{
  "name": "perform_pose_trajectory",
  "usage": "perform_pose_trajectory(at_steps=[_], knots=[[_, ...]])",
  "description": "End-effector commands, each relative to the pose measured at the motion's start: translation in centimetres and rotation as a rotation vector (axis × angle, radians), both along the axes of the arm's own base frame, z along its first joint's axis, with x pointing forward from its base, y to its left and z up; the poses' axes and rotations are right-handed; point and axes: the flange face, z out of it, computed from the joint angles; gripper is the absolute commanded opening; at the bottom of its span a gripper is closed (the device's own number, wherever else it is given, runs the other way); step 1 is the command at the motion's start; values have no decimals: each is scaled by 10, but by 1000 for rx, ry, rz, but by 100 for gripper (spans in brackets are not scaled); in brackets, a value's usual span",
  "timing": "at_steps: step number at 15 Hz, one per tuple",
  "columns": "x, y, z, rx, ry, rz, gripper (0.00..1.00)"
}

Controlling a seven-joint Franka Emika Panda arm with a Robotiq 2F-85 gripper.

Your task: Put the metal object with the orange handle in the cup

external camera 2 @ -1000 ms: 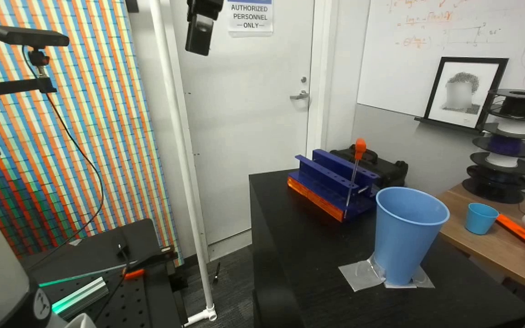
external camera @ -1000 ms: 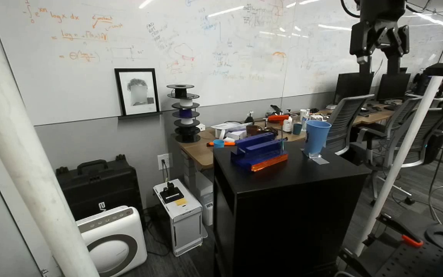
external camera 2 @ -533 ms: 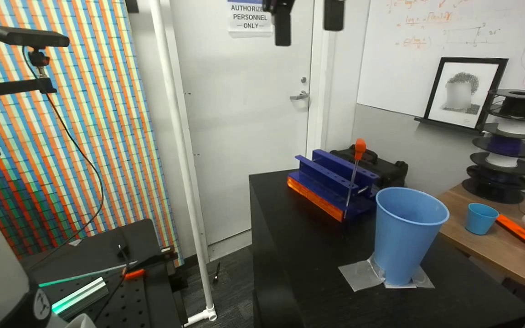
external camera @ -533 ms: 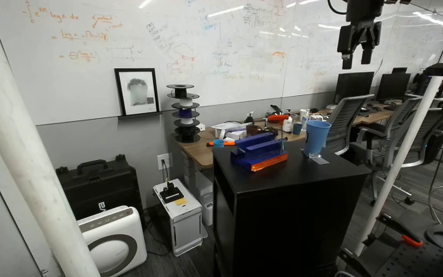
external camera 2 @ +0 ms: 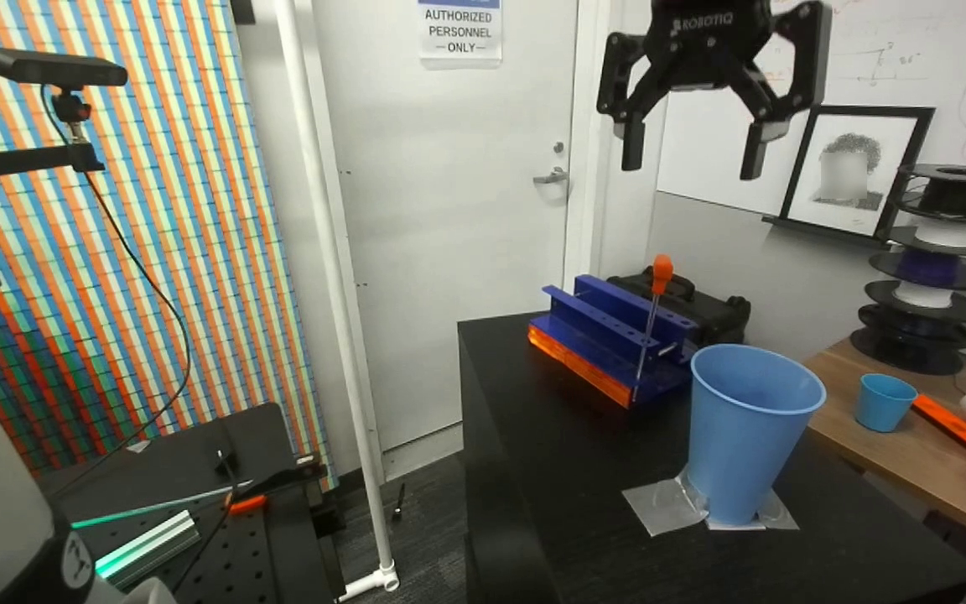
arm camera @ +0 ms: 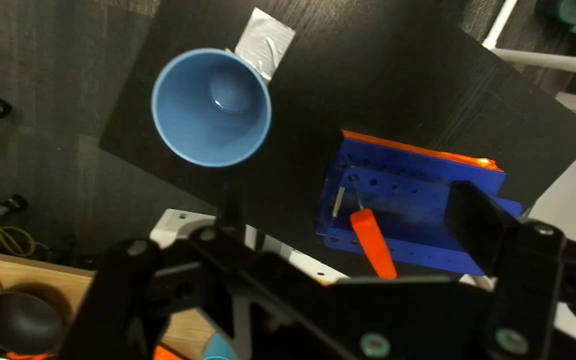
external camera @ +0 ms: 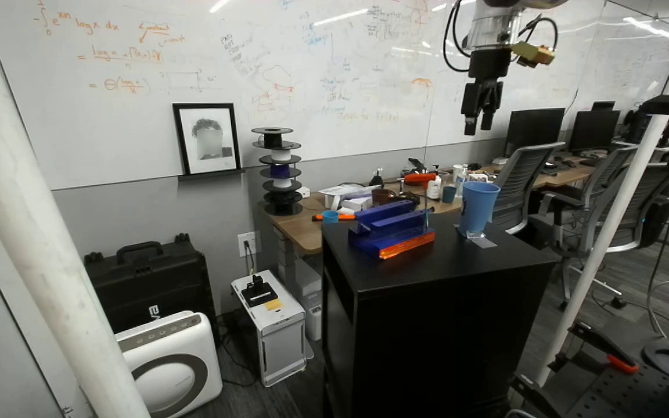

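Observation:
The metal object with the orange handle point(external camera 2: 662, 274) stands nearly upright, its thin shaft passing through a hole in the dark blue holder. Its handle also shows in an exterior view point(external camera: 420, 177) and in the wrist view point(arm camera: 373, 244). The light blue cup point(external camera 2: 743, 453) stands upright, taped to the black cabinet; it also shows in an exterior view point(external camera: 478, 206). In the wrist view the cup point(arm camera: 211, 107) shows its bare inside. My gripper point(external camera 2: 692, 164) is open and empty, high above the cabinet; it also shows in an exterior view point(external camera: 478, 125). In the wrist view the orange handle appears between the spread fingers point(arm camera: 350, 210).
The dark blue holder point(external camera 2: 588, 335) with an orange edge stands beside the cup on the black cabinet top point(external camera 2: 550, 495). A wooden desk point(external camera: 297, 223) with clutter and a small cyan cup point(external camera 2: 884, 403) is behind. A white pole point(external camera: 613, 215) rises beside the cabinet.
My gripper has come down and across to above the cabinet, moving left in an exterior view. Its fingers are spread now. The tool, holder and cup have not moved.

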Motion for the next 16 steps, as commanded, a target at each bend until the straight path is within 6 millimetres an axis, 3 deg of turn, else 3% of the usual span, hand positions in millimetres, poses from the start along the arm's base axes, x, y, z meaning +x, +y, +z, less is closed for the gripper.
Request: perform_pose_trajectory(at_steps=[1,8,16], knots=[[51,17,-23,74,45,144,100],[105,16,-73,80,137,249,100],[117,65,-108,84,252,343,100]])
